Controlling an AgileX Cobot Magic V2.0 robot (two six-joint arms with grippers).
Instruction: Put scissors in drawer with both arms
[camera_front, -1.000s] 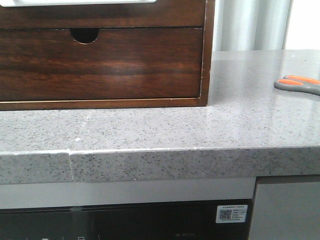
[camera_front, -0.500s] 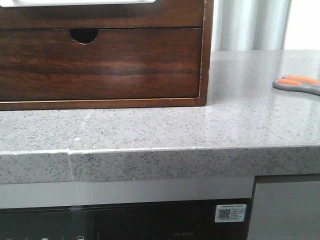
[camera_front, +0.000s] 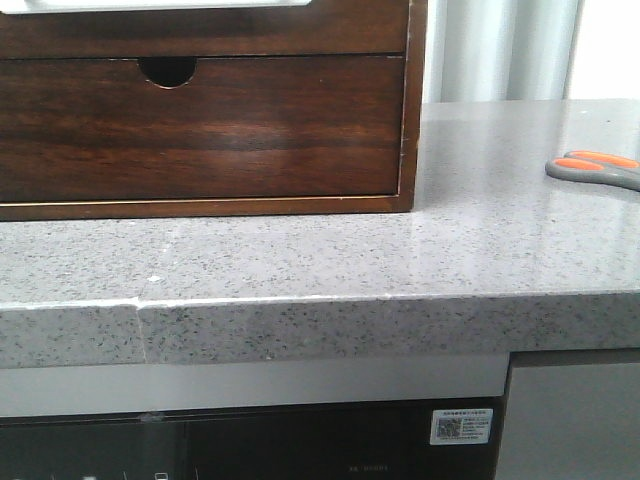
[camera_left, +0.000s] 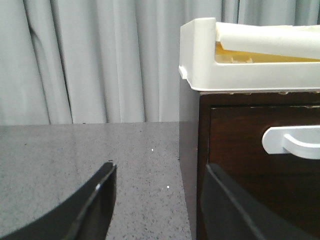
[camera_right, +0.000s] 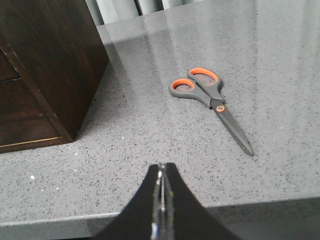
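The scissors (camera_front: 595, 168), grey with orange-lined loops, lie flat on the speckled counter at the far right, well apart from the wooden cabinet. In the right wrist view the scissors (camera_right: 207, 97) lie ahead of my right gripper (camera_right: 162, 169), which is shut and empty over the counter's front edge. The plain dark drawer front (camera_front: 200, 30) shows closed at the top of the cabinet, above the notched drawer (camera_front: 200, 130). My left gripper (camera_left: 160, 175) is open and empty beside the cabinet's corner. Neither gripper shows in the front view.
The cabinet (camera_right: 45, 65) stands to the left of the scissors. A white tray (camera_left: 240, 60) sits on top of the cabinet, above a dark panel with a white handle (camera_left: 292, 142). Grey curtains (camera_left: 90, 60) hang behind the counter.
The front view shifted very slightly, so the scissors sit a few pixels further left than a second ago. Nothing else has moved.
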